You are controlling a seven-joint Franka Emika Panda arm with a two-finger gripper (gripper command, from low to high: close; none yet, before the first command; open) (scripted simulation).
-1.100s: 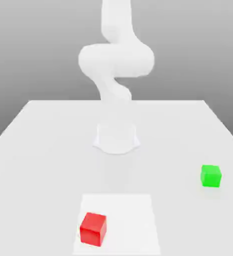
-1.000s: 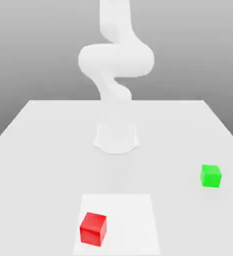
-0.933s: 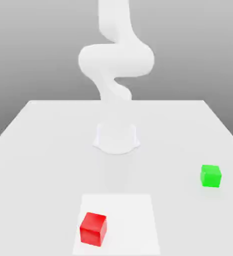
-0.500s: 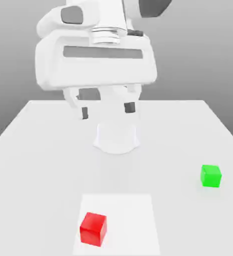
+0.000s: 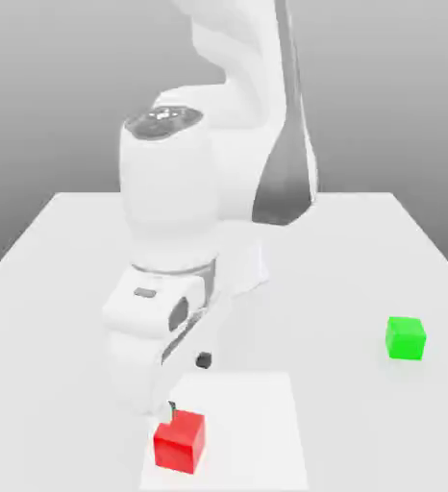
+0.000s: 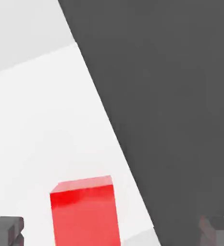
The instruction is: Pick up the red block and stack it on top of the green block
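Leaning low over the desk [image 5: 64,250], the arm held its gripper [image 5: 187,384], jaws spread, just above the red block [image 5: 180,441].

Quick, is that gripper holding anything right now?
Gripper: open, holding nothing; the red block sits between its fingers, not gripped.

On the table [image 5: 64,250], you find the red block [image 5: 180,442] at 6 o'clock from the robot base [image 5: 252,269], and the green block [image 5: 405,338] at 2 o'clock from it, well apart. The gripper [image 5: 187,384] hangs just above the red block, at 6 o'clock.
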